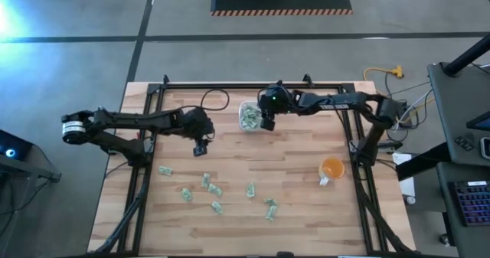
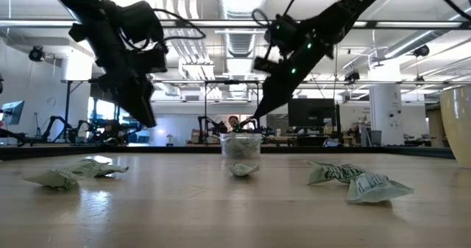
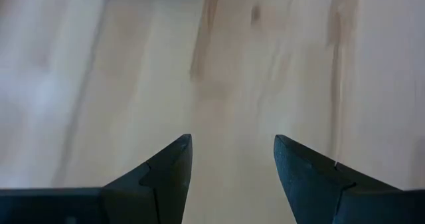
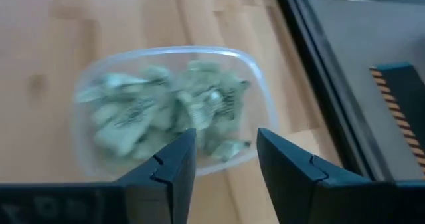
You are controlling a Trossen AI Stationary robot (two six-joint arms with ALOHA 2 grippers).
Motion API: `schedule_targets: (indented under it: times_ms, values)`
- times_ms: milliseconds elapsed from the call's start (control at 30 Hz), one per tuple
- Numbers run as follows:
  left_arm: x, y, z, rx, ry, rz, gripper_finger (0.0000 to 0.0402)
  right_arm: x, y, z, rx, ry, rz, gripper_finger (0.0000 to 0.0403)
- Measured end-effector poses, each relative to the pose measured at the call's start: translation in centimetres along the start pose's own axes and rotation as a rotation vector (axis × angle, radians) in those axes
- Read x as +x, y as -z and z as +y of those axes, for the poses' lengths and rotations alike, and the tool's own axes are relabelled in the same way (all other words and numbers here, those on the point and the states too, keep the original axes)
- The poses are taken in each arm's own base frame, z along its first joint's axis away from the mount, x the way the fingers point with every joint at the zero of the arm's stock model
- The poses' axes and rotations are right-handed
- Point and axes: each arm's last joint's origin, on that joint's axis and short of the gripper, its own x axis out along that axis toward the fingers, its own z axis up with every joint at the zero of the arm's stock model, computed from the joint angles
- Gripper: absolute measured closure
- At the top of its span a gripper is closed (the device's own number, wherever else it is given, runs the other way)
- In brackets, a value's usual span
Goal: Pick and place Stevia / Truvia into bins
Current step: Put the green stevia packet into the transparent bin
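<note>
Right end effector point(image 1: 266, 123) hovers spread at the packet-filled clear tub's point(image 1: 248, 116) 3 o'clock.
Left end effector point(image 1: 200, 148) hangs spread, empty, above bare tabletop point(image 1: 298, 204).

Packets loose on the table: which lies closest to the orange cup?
The packet at the right end of the scatter; every other loose one lies farther left of the orange cup.

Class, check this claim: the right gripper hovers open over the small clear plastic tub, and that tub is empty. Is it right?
Not entirely. The right gripper does hover open over the small clear plastic tub, but the tub is not empty: the right wrist view shows green and white sweetener packets piled inside.
</note>
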Motion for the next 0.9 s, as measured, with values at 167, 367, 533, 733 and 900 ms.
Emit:
schedule_targets:
  times_ms: [167, 367, 533, 733, 900]
  values:
    - [-0.5, 1.0, -0.2, -0.178, 0.005, 0.148, 0.0206, -2.8, -0.4, 0.5, 0.025, -0.182, -0.013, 0.0263]
    - [-1.3, 3.1, -1.4, -0.252, 0.044, 0.39, 0.0206, -4.4, 0.6, 2.0, -0.002, -0.378, 0.019, 0.0273]
    - [-2.5, 4.9, -2.7, -0.308, 0.078, 0.612, 0.0206, -4.6, 1.2, 2.8, -0.062, -0.405, 0.02, 0.0278]
    - [-3.4, 6.1, -4.1, -0.3, 0.045, 0.751, 0.0206, -4.6, 1.2, 2.8, -0.049, -0.405, 0.02, 0.028]
    - [-3.4, 6.8, -5.5, -0.228, 0.053, 0.771, 0.0206, -4.6, 1.1, 2.9, -0.037, -0.406, 0.022, 0.0283]
